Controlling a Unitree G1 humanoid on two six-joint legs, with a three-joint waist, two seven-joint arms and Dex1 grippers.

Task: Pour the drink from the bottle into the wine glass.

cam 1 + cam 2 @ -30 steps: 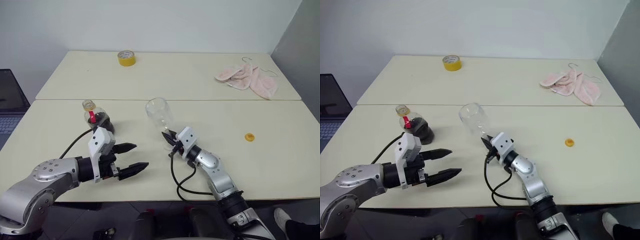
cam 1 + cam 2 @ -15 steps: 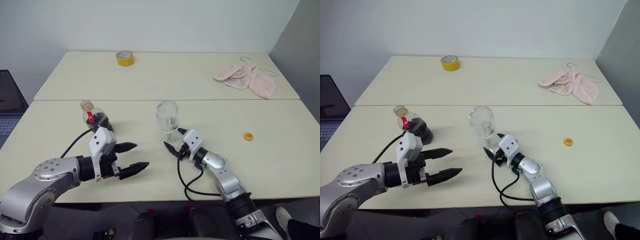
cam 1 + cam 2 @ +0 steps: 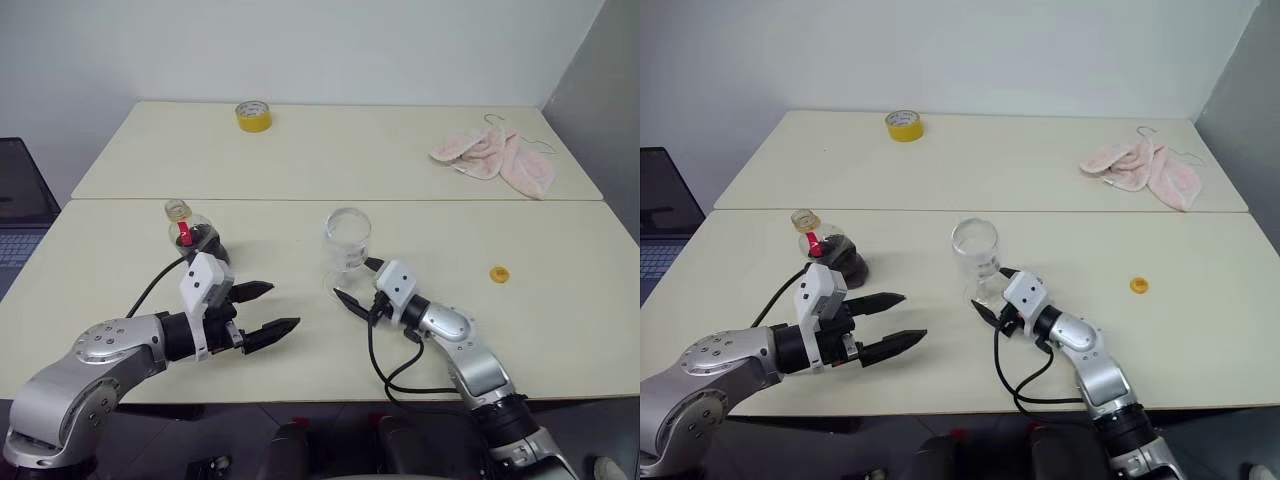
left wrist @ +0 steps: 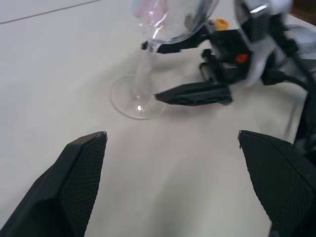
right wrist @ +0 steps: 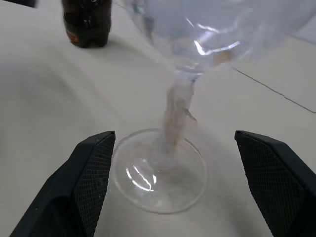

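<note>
Two cream tables (image 3: 560,330) stand end to end against a pale wall, a seam running between them. Nearest, on the left, the left gripper (image 3: 262,312) hovers low over the near table with its two black fingers spread wide and nothing between them. To its right the right gripper (image 3: 357,283) points toward the glass (image 3: 346,243) — its jaws stand apart on either side of the stem, clear of it, gripping nothing. From the right wrist the glass stands upright on its round foot, stem between the two finger pads with space on both sides; its bowl looks empty.

Just beyond the left gripper stands the bottle (image 3: 193,236), upright, uncapped, with a red band at the neck and dark drink (image 3: 205,242) in its lower part. It sits well to the left of the glass. A small yellow cap (image 3: 498,274) lies to the right of the glass, apart from everything.

On the far table a roll of yellow tape (image 3: 252,116) lies near the back edge — a pink cloth (image 3: 495,157) with a wire hanger is heaped at the far right.
</note>
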